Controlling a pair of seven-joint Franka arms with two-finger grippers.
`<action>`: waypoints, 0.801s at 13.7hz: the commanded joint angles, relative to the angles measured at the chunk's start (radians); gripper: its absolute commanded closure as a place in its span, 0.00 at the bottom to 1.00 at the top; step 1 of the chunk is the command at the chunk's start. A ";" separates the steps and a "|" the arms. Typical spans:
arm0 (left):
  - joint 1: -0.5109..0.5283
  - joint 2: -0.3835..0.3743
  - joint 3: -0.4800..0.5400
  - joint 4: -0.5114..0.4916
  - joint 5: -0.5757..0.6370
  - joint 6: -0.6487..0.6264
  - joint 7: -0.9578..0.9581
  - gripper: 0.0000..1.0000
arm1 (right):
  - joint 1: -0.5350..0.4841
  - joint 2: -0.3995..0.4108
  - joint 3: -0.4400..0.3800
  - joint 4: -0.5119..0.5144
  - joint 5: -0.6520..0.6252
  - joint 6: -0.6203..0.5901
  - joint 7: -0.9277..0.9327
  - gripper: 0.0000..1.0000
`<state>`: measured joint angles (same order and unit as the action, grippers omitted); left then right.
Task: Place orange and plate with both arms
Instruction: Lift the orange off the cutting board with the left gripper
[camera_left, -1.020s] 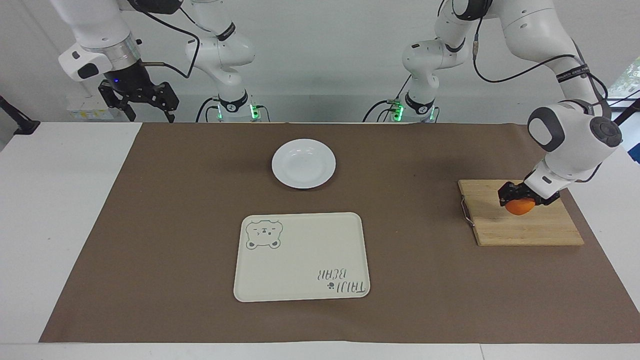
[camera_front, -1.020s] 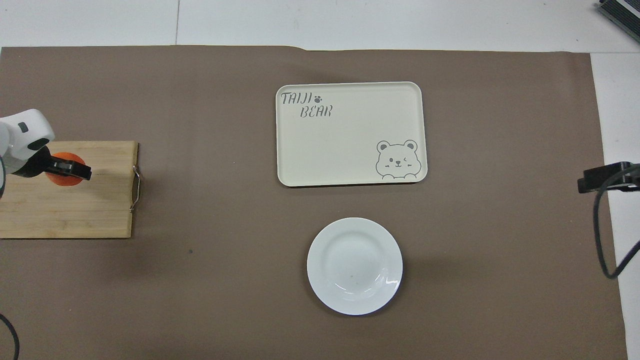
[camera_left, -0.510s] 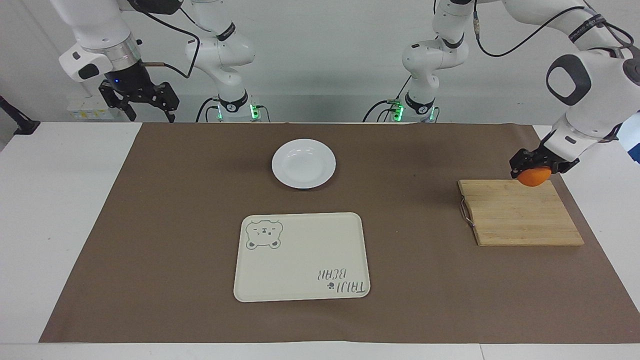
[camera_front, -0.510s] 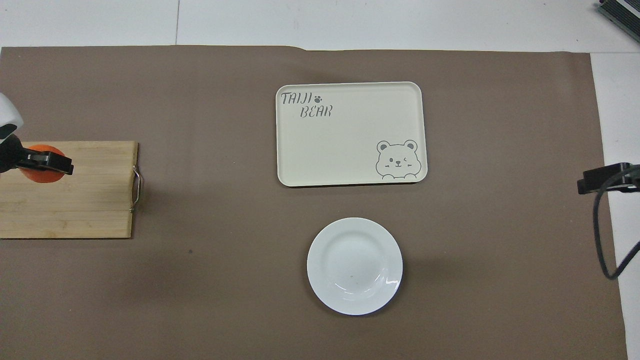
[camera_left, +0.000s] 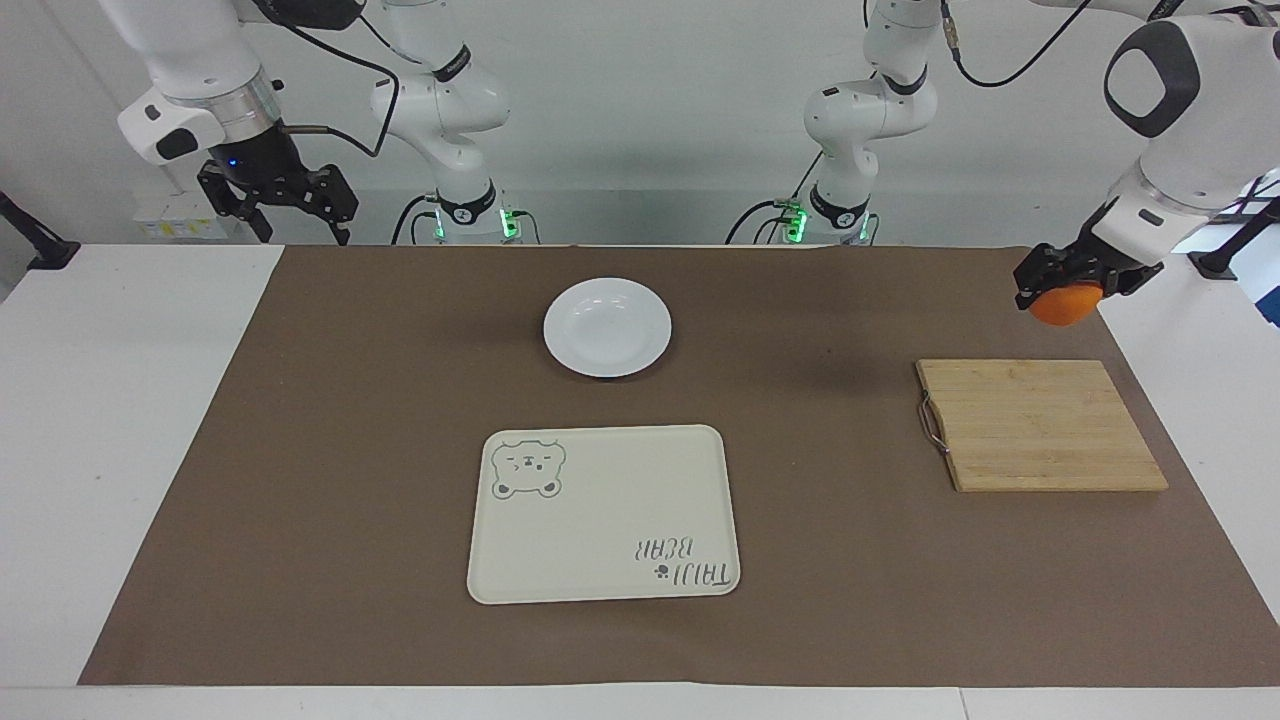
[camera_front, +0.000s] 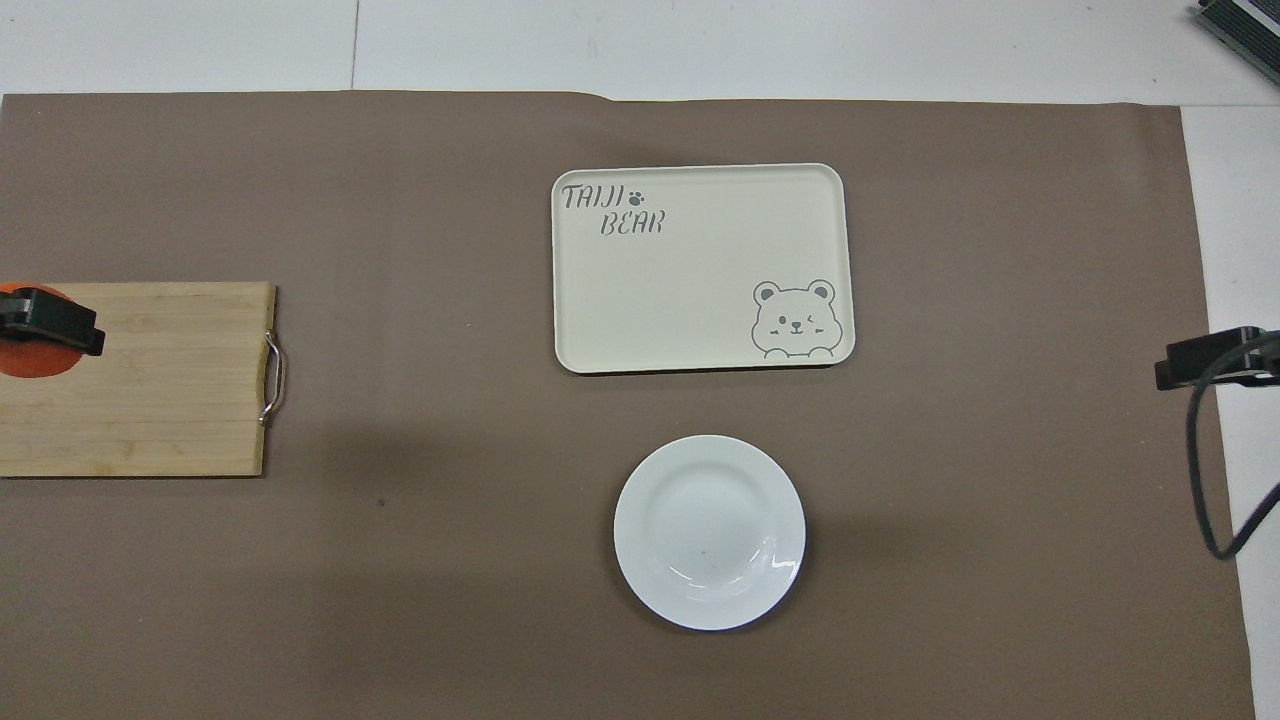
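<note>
The orange (camera_left: 1064, 305) hangs in the air, clamped between the closed fingers of the left gripper (camera_left: 1062, 290), raised over the wooden cutting board (camera_left: 1040, 425) at the left arm's end of the table; in the overhead view much of the fruit shows at the frame's edge around the black gripper. The board lies flat on the brown mat (camera_left: 350, 450), bare, with its metal handle (camera_left: 931, 424) turned toward the middle of the table. The plate (camera_left: 607, 327) sits on the mat near the middle, closer to the robots than the cream tray (camera_left: 603, 514) with the bear drawing, and apart from it. Both dishes hold nothing. The right gripper (camera_left: 285, 205) waits high up over the right arm's end of the table, near the mat's corner, its jaws spread open and gripping nothing.
</note>
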<state>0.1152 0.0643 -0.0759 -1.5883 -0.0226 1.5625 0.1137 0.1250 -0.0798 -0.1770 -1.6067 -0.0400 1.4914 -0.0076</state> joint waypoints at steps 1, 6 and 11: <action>-0.096 -0.015 0.007 -0.016 0.006 -0.016 -0.125 1.00 | -0.007 -0.021 0.005 -0.024 -0.018 -0.007 -0.020 0.00; -0.273 -0.038 0.002 -0.044 -0.002 -0.007 -0.326 1.00 | -0.007 -0.021 0.005 -0.025 -0.018 -0.007 -0.020 0.00; -0.468 -0.109 0.001 -0.162 -0.023 0.097 -0.550 1.00 | -0.008 -0.023 0.005 -0.027 -0.018 -0.007 -0.020 0.00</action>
<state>-0.2780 0.0342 -0.0918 -1.6366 -0.0320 1.5817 -0.3519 0.1247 -0.0810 -0.1770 -1.6101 -0.0400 1.4913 -0.0076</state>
